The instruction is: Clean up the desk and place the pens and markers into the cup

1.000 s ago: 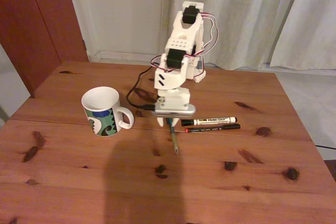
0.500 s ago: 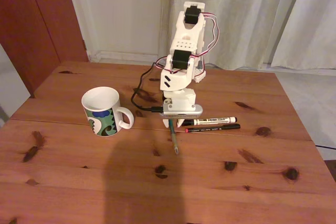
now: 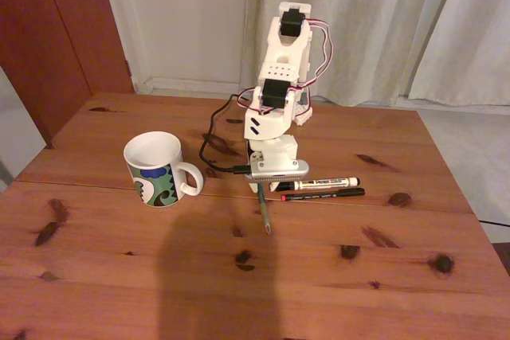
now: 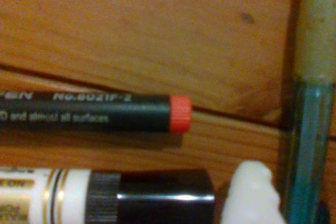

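Right now three writing things are lying on the desk (image 3: 111,276), all well to the right of the cup (image 3: 157,168) in the fixed view. Nearest the cup is the green pen (image 3: 263,211), pointing toward the camera. Just past it, farther from the cup, the fat white marker (image 3: 317,184) and the thin black pen (image 3: 325,194) are lying side by side, almost touching.

All three are looking light, stiff and smooth, so I think they may roll or slip if they are squeezed near an end. The middle of the barrel is likely the best spot to take hold. The marker is fatter, so it may be easier to pinch. The cup is looking heavy and steady, and its mouth is open and facing up, ready for pens to drop in.

The arm is folding over on itself and reaching down, with its head hanging low over the top end of the green pen, still apart from the cup. In the wrist view a white fingertip (image 4: 252,195) is sitting between the marker's black cap (image 4: 157,203) and the green pen (image 4: 307,145), with the black pen's red end (image 4: 180,113) just above. The gripper (image 3: 260,187) is partly open, and it is not holding anything.
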